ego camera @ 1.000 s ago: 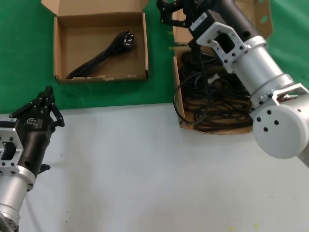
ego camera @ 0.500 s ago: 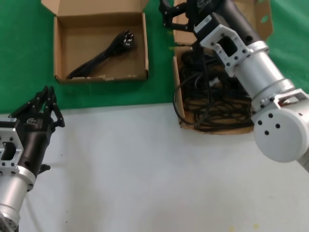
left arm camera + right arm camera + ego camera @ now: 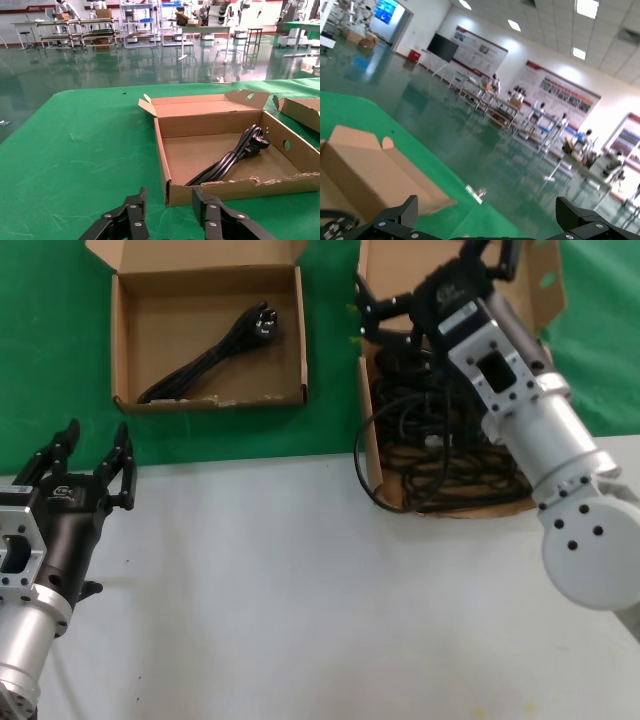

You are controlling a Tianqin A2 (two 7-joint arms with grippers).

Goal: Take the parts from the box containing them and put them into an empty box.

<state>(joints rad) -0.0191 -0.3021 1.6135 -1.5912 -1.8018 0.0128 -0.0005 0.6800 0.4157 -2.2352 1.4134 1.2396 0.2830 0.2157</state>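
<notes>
Power cords (image 3: 440, 440) lie tangled in glossy black loops in the deeper box (image 3: 366, 445), and one coiled cord (image 3: 205, 355) rests slantwise in the shallow box (image 3: 118, 340) with bare floor around it. We see our right gripper (image 3: 435, 285) spread wide over the far end of the deeper box. Our left gripper (image 3: 90, 455) waits with jaws partly open at the white table's (image 3: 300, 600) edge, close to the shallow box.

glossy green floor (image 3: 100, 65), metal racks (image 3: 65, 30), ceiling lights (image 3: 580, 52)
</notes>
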